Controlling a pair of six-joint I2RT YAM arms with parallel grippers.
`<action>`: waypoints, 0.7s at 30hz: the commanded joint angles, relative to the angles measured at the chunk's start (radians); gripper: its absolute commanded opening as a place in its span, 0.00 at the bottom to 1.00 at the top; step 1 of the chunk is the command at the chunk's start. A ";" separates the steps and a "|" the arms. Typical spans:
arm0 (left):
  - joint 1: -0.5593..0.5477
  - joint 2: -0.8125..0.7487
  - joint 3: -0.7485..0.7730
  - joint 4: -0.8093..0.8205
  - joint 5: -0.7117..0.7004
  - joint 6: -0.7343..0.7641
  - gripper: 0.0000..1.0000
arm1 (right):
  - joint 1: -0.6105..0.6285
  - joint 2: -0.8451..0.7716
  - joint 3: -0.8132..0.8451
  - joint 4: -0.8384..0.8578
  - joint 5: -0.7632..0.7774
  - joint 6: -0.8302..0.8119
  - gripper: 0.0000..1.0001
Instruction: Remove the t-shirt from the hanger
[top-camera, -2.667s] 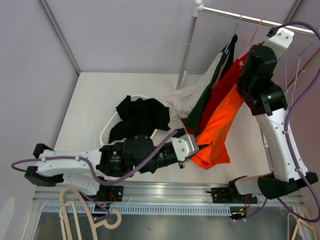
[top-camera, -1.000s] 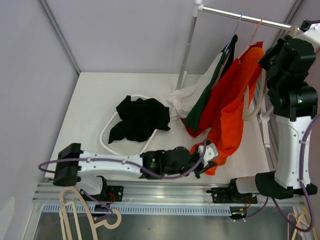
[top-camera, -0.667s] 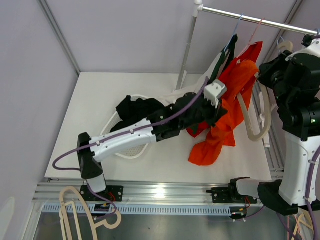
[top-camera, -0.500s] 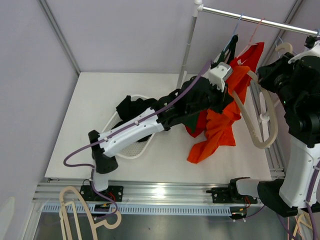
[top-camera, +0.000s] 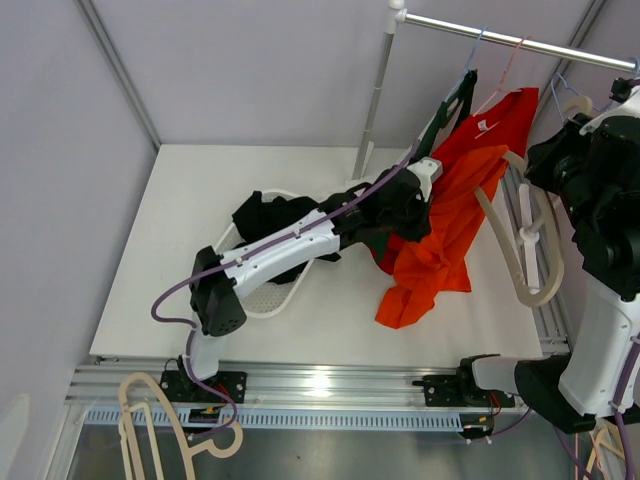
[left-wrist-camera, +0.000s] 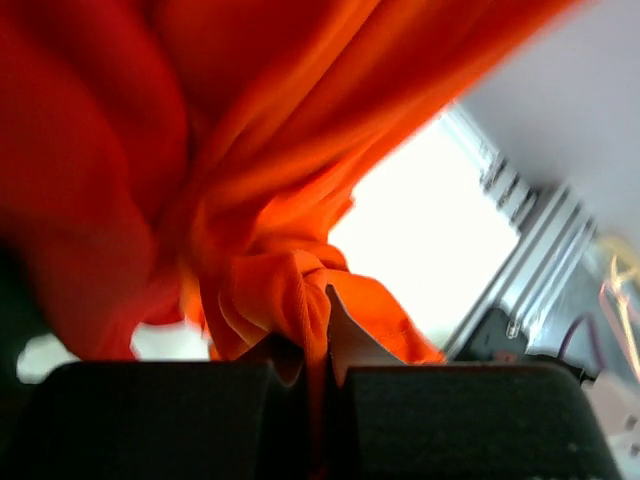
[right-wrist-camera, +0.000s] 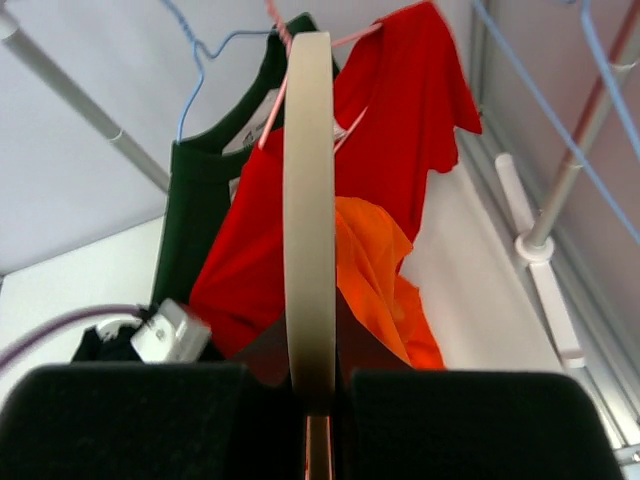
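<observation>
The orange t-shirt (top-camera: 428, 270) hangs bunched from my left gripper (top-camera: 428, 212), and its lower end lies on the white table. In the left wrist view my left gripper (left-wrist-camera: 315, 345) is shut on a fold of the orange t-shirt (left-wrist-camera: 270, 150). The cream hanger (top-camera: 520, 240) hangs at the right, its left end still inside the shirt. My right gripper (right-wrist-camera: 320, 375) is shut on the hanger (right-wrist-camera: 308, 200), which stands edge-on before the camera, with the orange t-shirt (right-wrist-camera: 375, 270) behind and below it.
A red t-shirt (top-camera: 500, 115) and a dark green one (top-camera: 450, 105) hang on wire hangers from the metal rail (top-camera: 500, 38), close above my left gripper. A white basket (top-camera: 213, 272) with black clothes stands mid-left. A spare cream hanger (top-camera: 150, 410) lies at the front left.
My left arm came down and swung from the table's front edge towards the rail with the orange t-shirt, then drew back a little. The shirt came mostly off the cream hanger, which the right arm still holds.
</observation>
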 joint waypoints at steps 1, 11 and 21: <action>-0.001 -0.089 -0.066 0.027 0.075 -0.027 0.01 | -0.004 0.053 0.129 -0.006 0.105 -0.044 0.00; 0.017 -0.027 -0.093 0.001 0.024 0.039 0.01 | -0.012 0.063 0.183 -0.040 -0.159 -0.001 0.00; -0.007 -0.162 -0.193 0.117 0.218 0.070 0.01 | -0.010 0.000 -0.029 0.176 0.192 -0.093 0.00</action>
